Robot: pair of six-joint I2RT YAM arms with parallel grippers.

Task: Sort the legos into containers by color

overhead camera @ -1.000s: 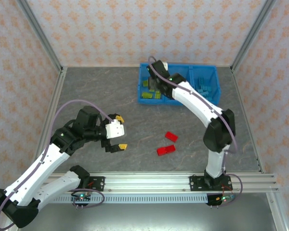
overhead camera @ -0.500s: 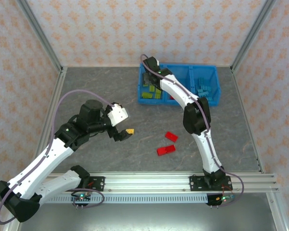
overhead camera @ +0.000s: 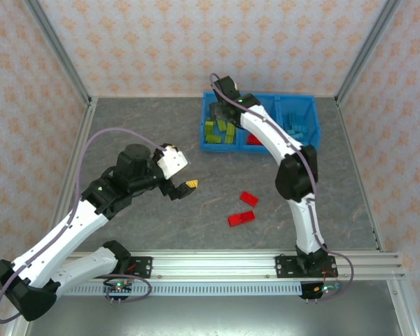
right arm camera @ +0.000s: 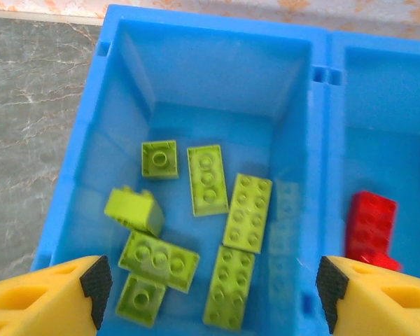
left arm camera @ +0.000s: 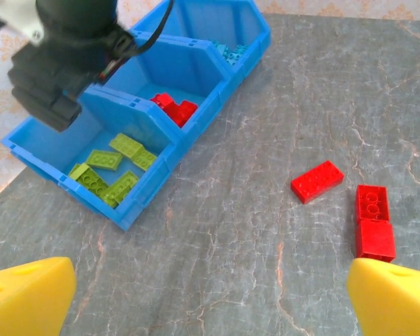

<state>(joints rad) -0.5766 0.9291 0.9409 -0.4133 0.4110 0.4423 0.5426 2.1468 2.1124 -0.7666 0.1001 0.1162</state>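
Grey table [overhead camera: 140, 126]; blue bin [right arm camera: 217, 28] holds studded yellow-green legos [right arm camera: 246, 210]; left jaws, right jaws spread, empty.

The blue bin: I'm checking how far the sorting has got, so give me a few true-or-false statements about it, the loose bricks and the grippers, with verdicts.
1. The bin has yellow-green bricks in its left compartment. True.
2. The middle compartment is empty. False: red bricks lie in it.
3. Loose red bricks lie on the table outside the bin. True.
4. The left gripper holds a red brick. False: it is open and empty.
5. The right gripper hangs over bare table. False: it hangs, open, over the left compartment.
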